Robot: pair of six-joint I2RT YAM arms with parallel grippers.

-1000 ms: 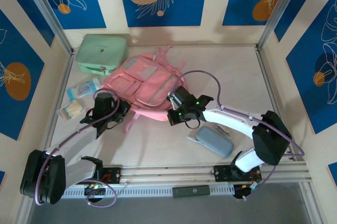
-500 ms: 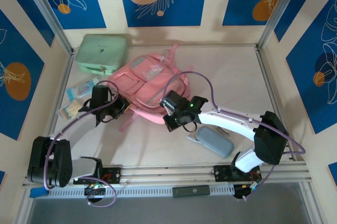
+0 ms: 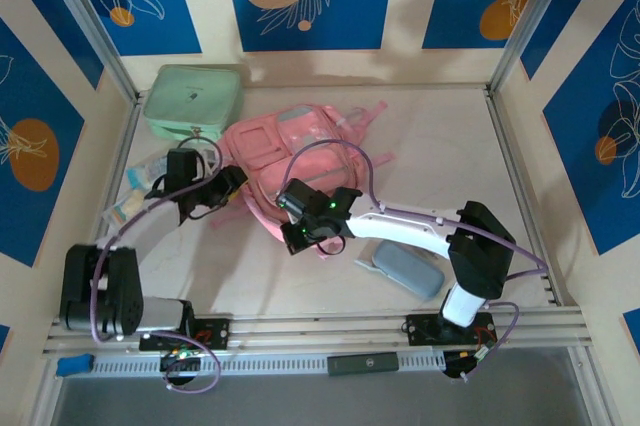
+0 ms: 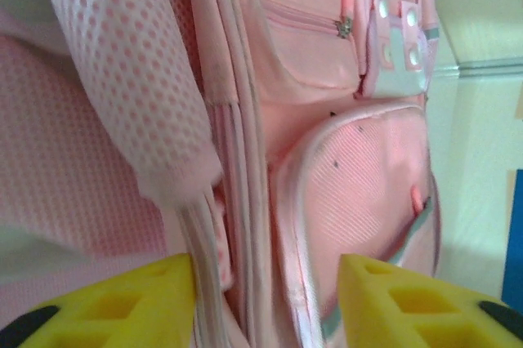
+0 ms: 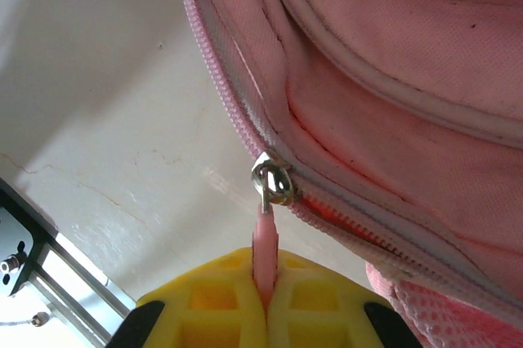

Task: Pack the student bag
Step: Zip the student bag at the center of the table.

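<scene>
Mint case [image 3: 192, 101] and pencil case [image 3: 405, 266] flank student bag [image 3: 270, 141].

The student bag [image 4: 327, 119] lies close up: a mesh strap [image 4: 122, 78] at 10 o'clock, a zipped pocket [image 4: 302, 37] at 12, a mesh pocket [image 4: 368, 193] at 3. At 6, the left hand [image 4: 265, 287] holds its yellow fingers [image 4: 122, 303] apart, the bag's piped edge between them.

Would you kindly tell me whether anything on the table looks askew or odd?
The pink backpack lies crooked and rumpled, its straps splayed at the far end. Its zip pull is stretched taut, pinched in the right hand. Nothing looks spilled or damaged.
</scene>
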